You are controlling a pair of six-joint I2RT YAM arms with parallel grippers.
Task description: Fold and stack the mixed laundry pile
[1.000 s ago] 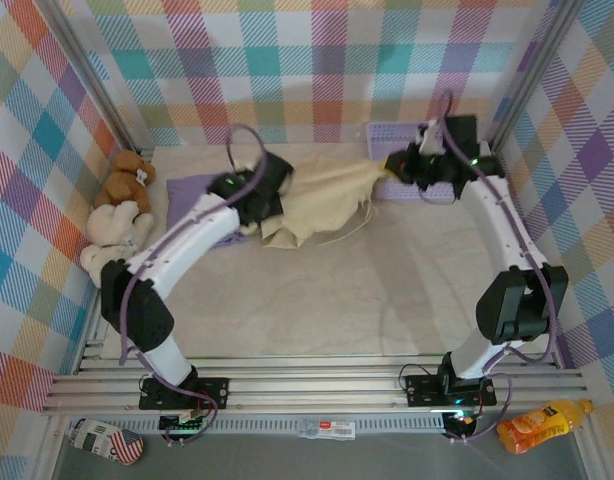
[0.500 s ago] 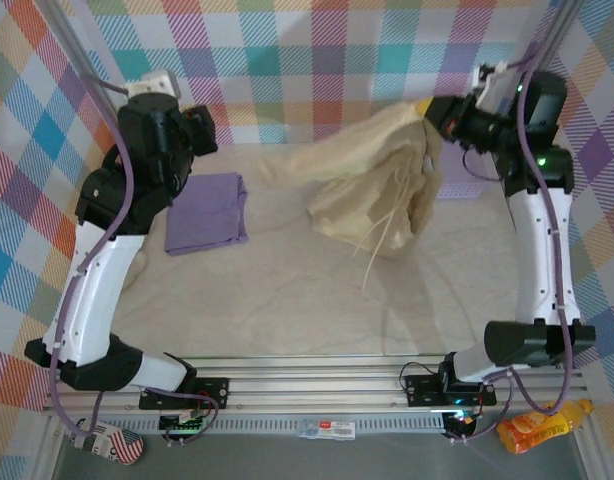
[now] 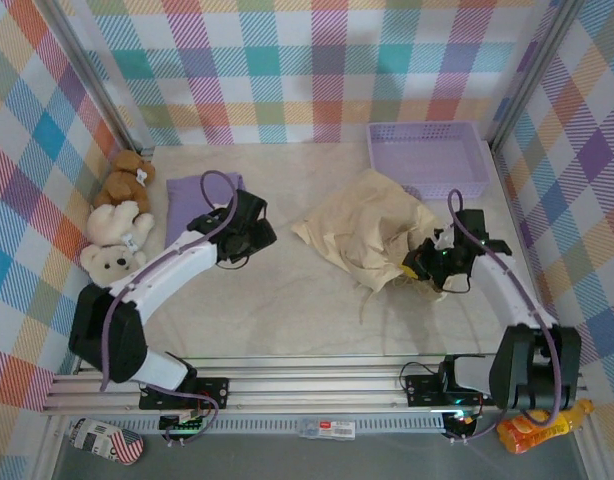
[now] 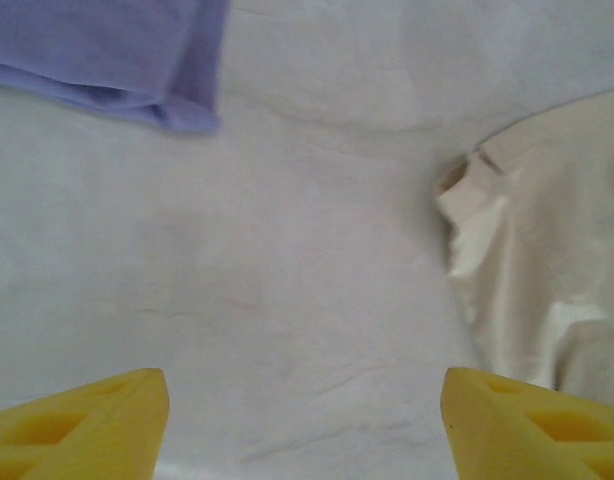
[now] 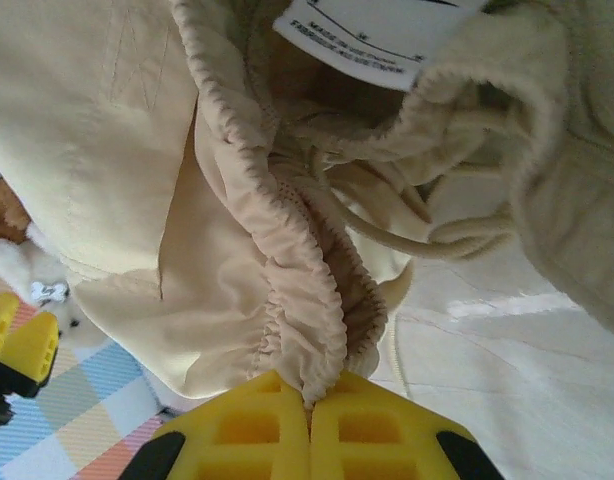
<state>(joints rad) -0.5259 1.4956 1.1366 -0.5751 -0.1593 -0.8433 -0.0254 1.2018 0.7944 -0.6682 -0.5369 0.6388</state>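
backdrop: pastel plaid walls on three sides, a pale wrinkled worktop (image 3: pixel 307 310) below.
shirt (image 3: pixel 192 195): lavender, folded flat, near the worktop's far-left corner, just beside the bears; its folded corner at the upper left of the left wrist view (image 4: pixel 107 50).
garment (image 3: pixel 362 235): cream, crumpled in a loose heap right of the worktop's centre, near the basket's front wall and well apart from the shirt; one edge seen from the left wrist (image 4: pixel 547 260), gathered folds up close from the right wrist (image 5: pixel 187 200).
left gripper (image 3: pixel 255 235): over bare worktop between shirt and garment, nearer the shirt; yellow fingers (image 4: pixel 77 420) spread wide, nothing between them, gap midway (image 4: pixel 305 420).
right gripper (image 3: pixel 419 268): low at the garment's near-right edge; fingers pressed together (image 5: pixel 310 420), pinching the garment's gathered elastic hem.
label (image 5: pixel 372 35): white printed tag inside the garment's opening; print too small to read.
drawstring (image 5: pixel 407 235): cream cord looping out beside the gathered hem.
basket (image 3: pixel 424 126): lavender mesh, upright at the far-right corner.
bears: brown one (image 3: pixel 125 178) against the left wall, cream one (image 3: pixel 112 240) just nearer along the left edge.
bottle (image 3: pixel 542 425): orange, lying off the worktop past the near-right corner.
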